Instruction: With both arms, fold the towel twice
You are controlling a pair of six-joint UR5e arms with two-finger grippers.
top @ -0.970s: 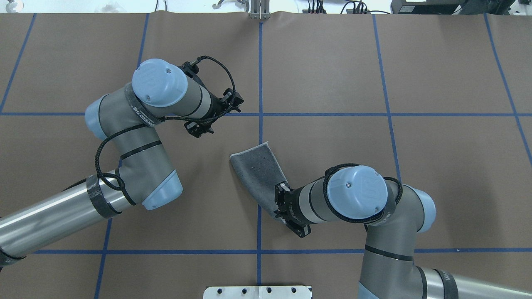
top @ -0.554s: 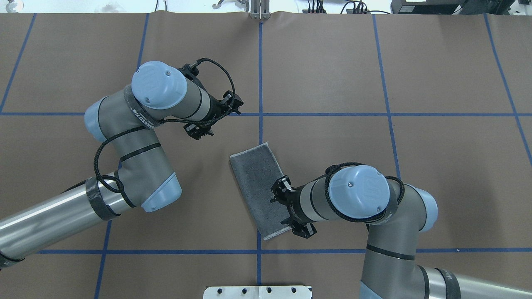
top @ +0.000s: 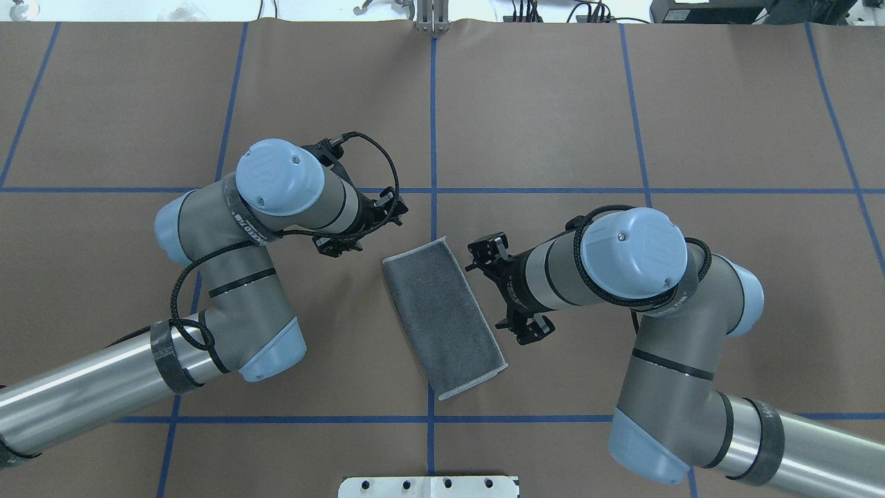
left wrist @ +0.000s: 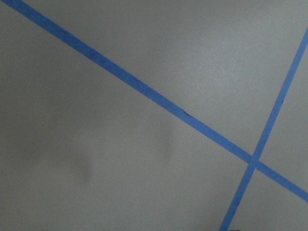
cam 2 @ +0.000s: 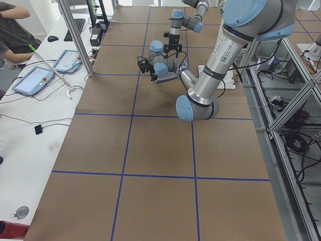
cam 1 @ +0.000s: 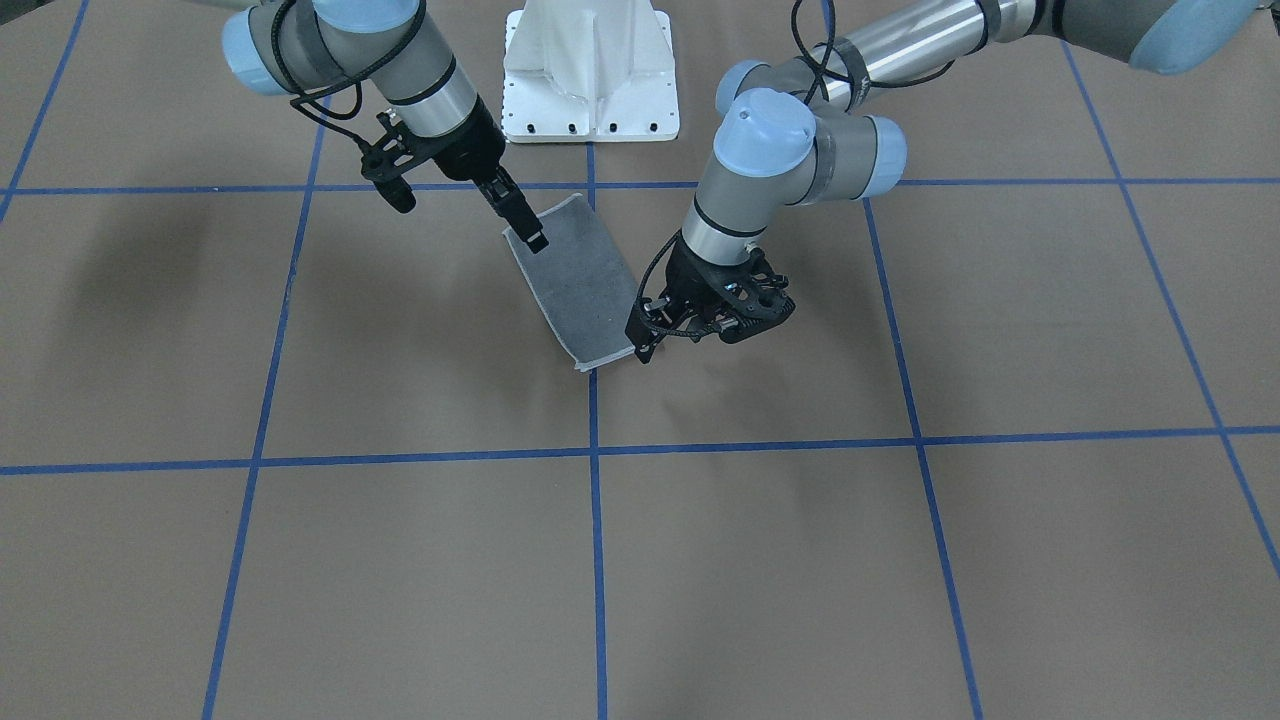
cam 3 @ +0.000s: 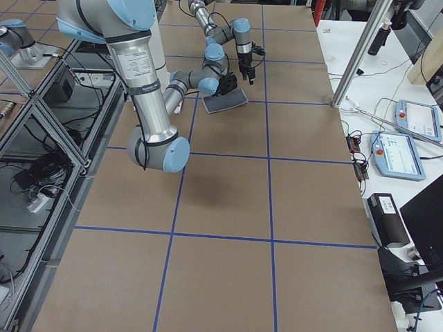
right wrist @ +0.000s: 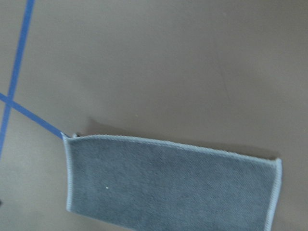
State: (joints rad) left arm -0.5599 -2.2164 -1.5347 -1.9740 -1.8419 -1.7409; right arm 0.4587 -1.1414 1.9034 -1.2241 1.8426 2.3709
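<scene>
The towel (top: 442, 315) is laid flat on the table (top: 726, 277). It is folded into a long strip, grey face up, and slanted across the middle tape line (top: 433, 124). It is flanked by both grippers and held by neither. The left gripper (cam 1: 645, 345) is poised just beside the strip's far corner. The right gripper (cam 1: 535, 240) is seen near the end closer to the base (cam 1: 590, 90), clear of the cloth. Both pairs of jaws are set wide open.
</scene>
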